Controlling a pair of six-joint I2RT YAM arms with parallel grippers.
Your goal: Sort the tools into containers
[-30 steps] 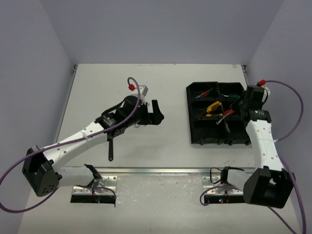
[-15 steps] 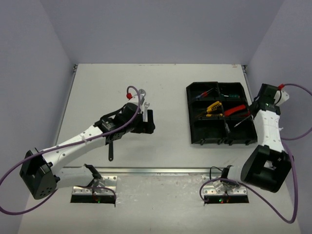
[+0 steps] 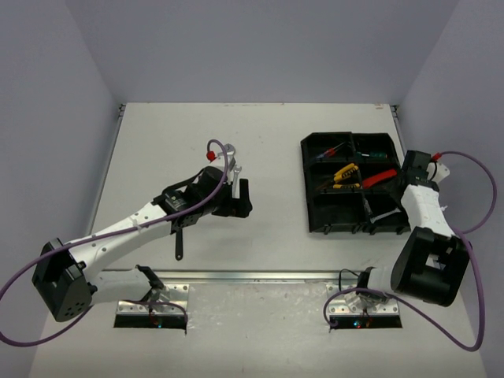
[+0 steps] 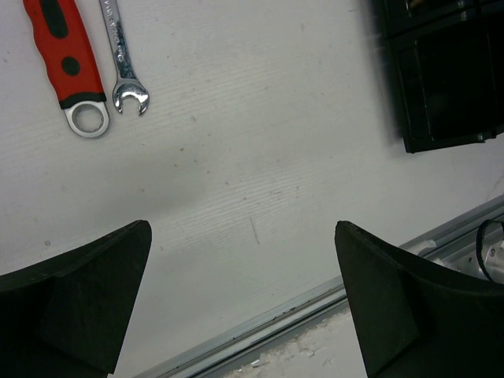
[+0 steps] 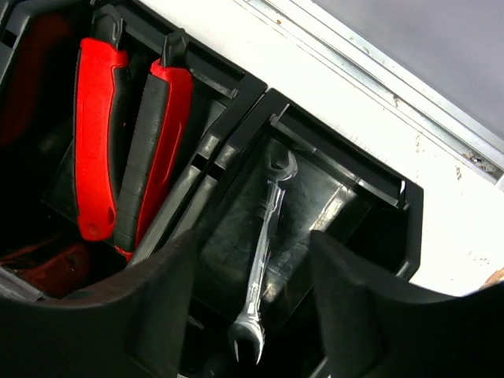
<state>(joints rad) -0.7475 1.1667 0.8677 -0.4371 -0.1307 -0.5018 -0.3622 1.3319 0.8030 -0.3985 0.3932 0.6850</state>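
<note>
While the black organiser tray (image 3: 305, 183) fills with tools, the right gripper (image 5: 250, 252) hangs over the tray's corner compartment, fingers parted and gripping nothing — a silver wrench (image 5: 268, 220) lies loose on the compartment floor directly beneath them, with red-and-black utility knives in the section off to the fingers' left. That drop-off looks finished. The left gripper (image 4: 242, 252), spread wide and empty, hovers above bare tabletop. Ahead of it, off toward its left finger, a red-handled ring wrench (image 4: 63, 55) and a slim silver wrench (image 4: 122, 55) lie side by side, not yet sorted. The next move likely calls for that gripper to shift forward and left, line its fingers across one handle and descend to close — the pair lie so near each other that a careless pinch could catch both. Plain pale-lilac walls (image 3: 260, 47) box in the matte white table (image 3: 157, 134), which is faintly scuffed.
</note>
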